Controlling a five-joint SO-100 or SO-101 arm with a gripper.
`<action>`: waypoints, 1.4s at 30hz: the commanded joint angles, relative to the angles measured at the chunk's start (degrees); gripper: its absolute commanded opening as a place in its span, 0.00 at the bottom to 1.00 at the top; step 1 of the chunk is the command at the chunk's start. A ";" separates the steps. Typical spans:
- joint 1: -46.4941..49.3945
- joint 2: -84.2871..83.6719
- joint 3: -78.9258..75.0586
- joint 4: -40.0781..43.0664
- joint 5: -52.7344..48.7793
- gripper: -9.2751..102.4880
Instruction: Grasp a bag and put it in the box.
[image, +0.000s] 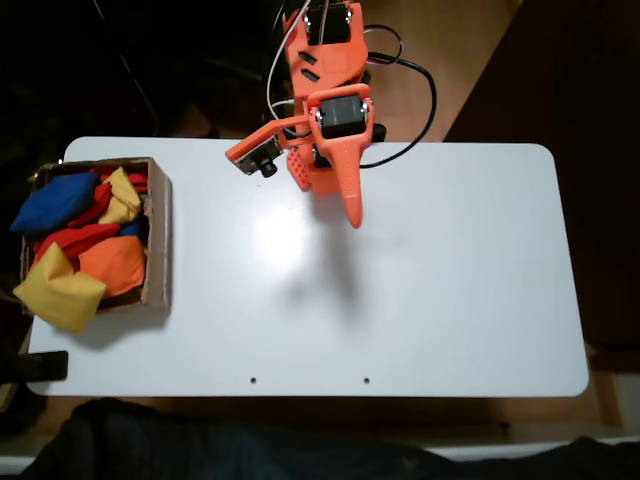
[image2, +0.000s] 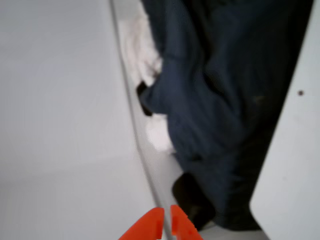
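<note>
Fabric and loose filling are what I judge the plain yellow square bean bag (image: 58, 291) to be: soft, light, slumping under its own weight, not fragile, and grippy enough that cloth should not slide between my fingers. It would deform rather than resist, so I would pinch it across the plump middle or gather a fold near one pointed corner; a corner alone might let the filling drag it out of a shallow bite.

In the fixed view that bag lies at the near left end of the shallow brown cardboard box (image: 158, 235), draped over its near wall with one corner hanging past the edge toward the white desk (image: 420, 280). It is half in and half over the rim, resting against an orange bean bag (image: 115, 264); red ones, a blue bean bag (image: 55, 200) and a smaller yellow one (image: 124, 195) fill the rest of the box. I judge the placing as good as done, though the bag sits loosely.

My orange two-finger tool (image: 352, 212) hangs over the far middle of the desk, well apart from the box. It holds nothing and touches nothing. In the wrist view its two orange tips (image2: 164, 226) sit almost together with only a thin slit between them, so it is clenched on air. Beyond them I see the desk edge and some dark blue cloth (image2: 210, 90).
</note>
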 joint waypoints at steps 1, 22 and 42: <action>-0.26 1.49 3.16 -0.97 0.18 0.08; 2.81 17.75 32.70 -3.16 -0.35 0.08; 5.89 19.95 45.26 -1.41 -2.64 0.08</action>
